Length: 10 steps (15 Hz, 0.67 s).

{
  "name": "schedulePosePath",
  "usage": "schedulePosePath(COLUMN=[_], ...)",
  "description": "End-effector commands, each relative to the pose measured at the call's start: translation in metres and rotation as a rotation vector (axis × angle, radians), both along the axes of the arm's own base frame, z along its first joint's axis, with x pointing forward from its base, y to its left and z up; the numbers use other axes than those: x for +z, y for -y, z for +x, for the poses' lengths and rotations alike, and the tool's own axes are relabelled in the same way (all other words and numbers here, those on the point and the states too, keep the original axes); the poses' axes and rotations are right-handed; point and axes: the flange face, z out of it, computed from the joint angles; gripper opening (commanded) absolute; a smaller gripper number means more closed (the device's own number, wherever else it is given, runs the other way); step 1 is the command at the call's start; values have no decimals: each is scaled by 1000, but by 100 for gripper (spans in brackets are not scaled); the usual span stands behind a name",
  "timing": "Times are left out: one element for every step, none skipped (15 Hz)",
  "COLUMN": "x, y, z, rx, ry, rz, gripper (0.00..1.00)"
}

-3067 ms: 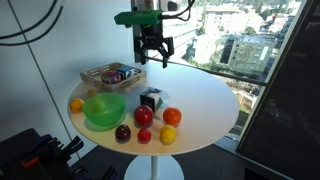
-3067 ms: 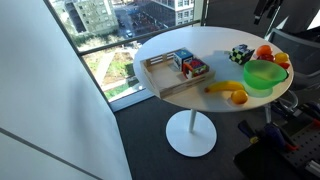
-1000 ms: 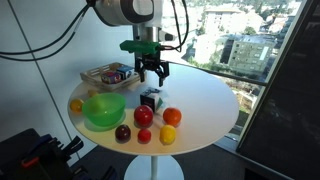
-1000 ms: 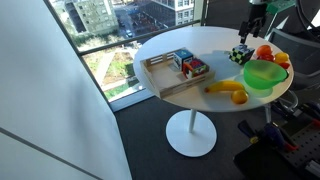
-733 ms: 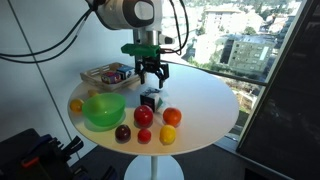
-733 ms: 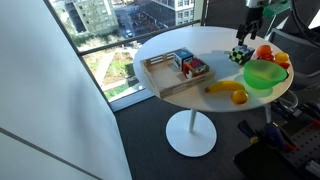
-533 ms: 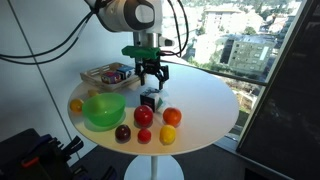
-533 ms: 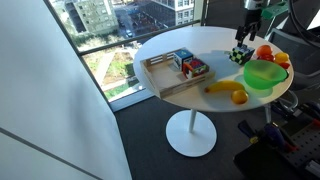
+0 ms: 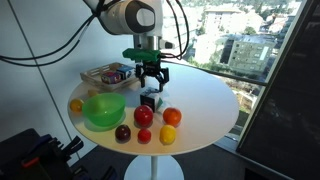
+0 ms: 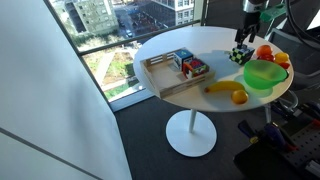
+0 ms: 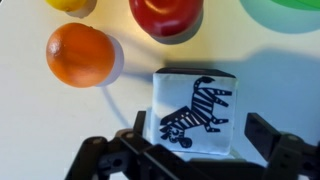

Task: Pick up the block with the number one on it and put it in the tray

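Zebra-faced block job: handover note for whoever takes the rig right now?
Gripper: open, just above the small cube block with a white zebra-printed top, jaws to either side, no grip yet.
Block: on the round white table beside the fruit; no number visible.
Shallow light-wood rectangular tray: across the table, other blocks inside.
Done: lined up over block. Left: lower, close, lift, carry to tray, release.

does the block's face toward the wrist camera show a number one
No, in the wrist view the block shows a black striped zebra drawing there.
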Motion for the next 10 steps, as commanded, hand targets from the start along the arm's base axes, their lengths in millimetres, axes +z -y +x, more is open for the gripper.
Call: schedulePosePath(x=[-1, -3, -4, -6, -8, -11, -13, -15, -17, -19], y=[1, 1, 2, 2, 2, 3, 3, 3, 3, 3], z=[7, 7, 7, 7, 8, 8, 8, 9, 9, 9], rx=[17, 16, 15, 15, 16, 15, 15, 16, 17, 19], ry=[4, 3, 0, -4, -8, -13, -17, -21, -22, -26], rz=[-18, -20, -21, -21, -22, -23, -24, -26, -31, -35], gripper=[100, 100, 100, 100, 100, 100, 100, 100, 100, 100])
